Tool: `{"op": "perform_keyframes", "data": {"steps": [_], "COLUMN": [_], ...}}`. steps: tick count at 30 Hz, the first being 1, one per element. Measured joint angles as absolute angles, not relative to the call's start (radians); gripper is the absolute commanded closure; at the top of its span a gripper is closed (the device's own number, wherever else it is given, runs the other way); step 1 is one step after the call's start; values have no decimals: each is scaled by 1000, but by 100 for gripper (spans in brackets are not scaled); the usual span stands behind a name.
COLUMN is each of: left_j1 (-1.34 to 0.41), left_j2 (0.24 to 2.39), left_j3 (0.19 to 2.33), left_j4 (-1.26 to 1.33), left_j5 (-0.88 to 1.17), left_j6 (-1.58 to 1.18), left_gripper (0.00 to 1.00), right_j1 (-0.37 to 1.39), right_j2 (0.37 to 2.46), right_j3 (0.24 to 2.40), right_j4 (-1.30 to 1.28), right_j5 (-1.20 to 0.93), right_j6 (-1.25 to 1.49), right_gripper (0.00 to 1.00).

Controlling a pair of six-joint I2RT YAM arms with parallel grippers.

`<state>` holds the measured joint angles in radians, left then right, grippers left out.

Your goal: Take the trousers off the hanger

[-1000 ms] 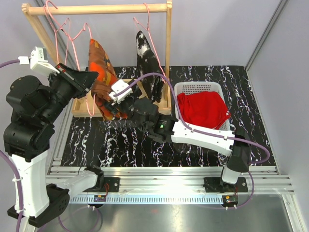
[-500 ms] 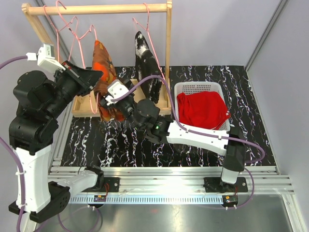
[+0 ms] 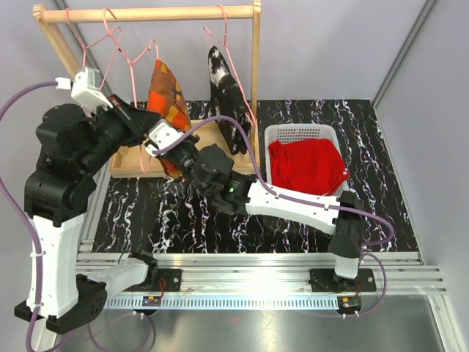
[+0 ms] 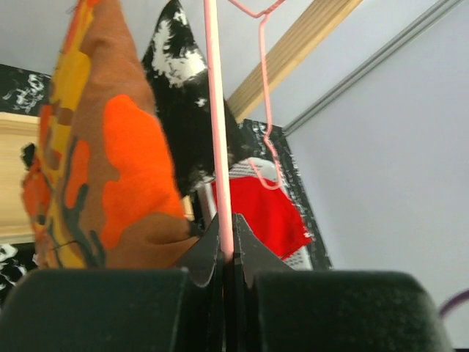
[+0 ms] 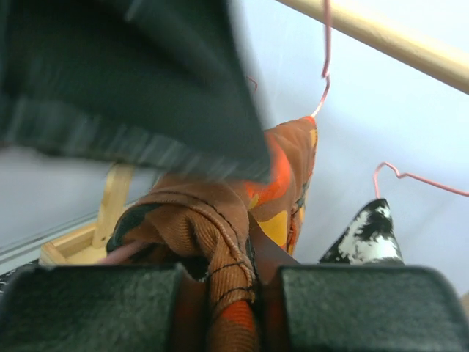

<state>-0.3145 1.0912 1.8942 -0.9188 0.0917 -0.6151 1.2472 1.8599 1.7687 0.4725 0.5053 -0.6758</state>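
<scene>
The orange-brown patterned trousers [image 3: 165,86] hang over a pink hanger [image 3: 133,70] on the wooden rack. My left gripper [image 3: 141,117] is shut on that hanger's thin pink wire [image 4: 218,147], which runs up from between the fingertips [image 4: 226,253]. My right gripper [image 3: 174,152] is shut on the lower bunched end of the patterned trousers [image 5: 227,242], corduroy fold squeezed between its pads. The black trousers with white splashes [image 3: 223,92] hang on the neighbouring hanger, to the right. The red trousers [image 3: 308,165] lie in the white basket [image 3: 272,133].
The rack's top bar [image 3: 146,13] and right post [image 3: 256,81] stand close above and beside both grippers; its wooden base [image 3: 124,165] lies below. An empty pink hanger [image 3: 80,44] hangs at the left. My left arm [image 5: 132,73] fills the top of the right wrist view.
My right gripper moved left under the patterned trousers and closed on their lower end. The left gripper, still clamped on the hanger, swung it and the trousers rightward.
</scene>
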Motion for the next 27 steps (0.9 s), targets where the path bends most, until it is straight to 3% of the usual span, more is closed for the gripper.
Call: {"op": "perform_keyframes", "data": {"steps": [12, 19, 27], "left_j1": [-320, -320, -320], "left_j2": [907, 844, 815], "left_j3": [1501, 1377, 1265], "left_j4": [-794, -802, -807], "left_j5": [-43, -97, -151], "left_j6": [-551, -531, -503], "left_gripper": [100, 100, 100], "right_j1": [1225, 1169, 1147], "right_j2": [1845, 1834, 1818], "right_j3": [1770, 1859, 2179], "right_j4": [309, 216, 25], "right_j5": [568, 573, 582], "right_j6": [-707, -694, -661], "right_gripper": [100, 100, 100]}}
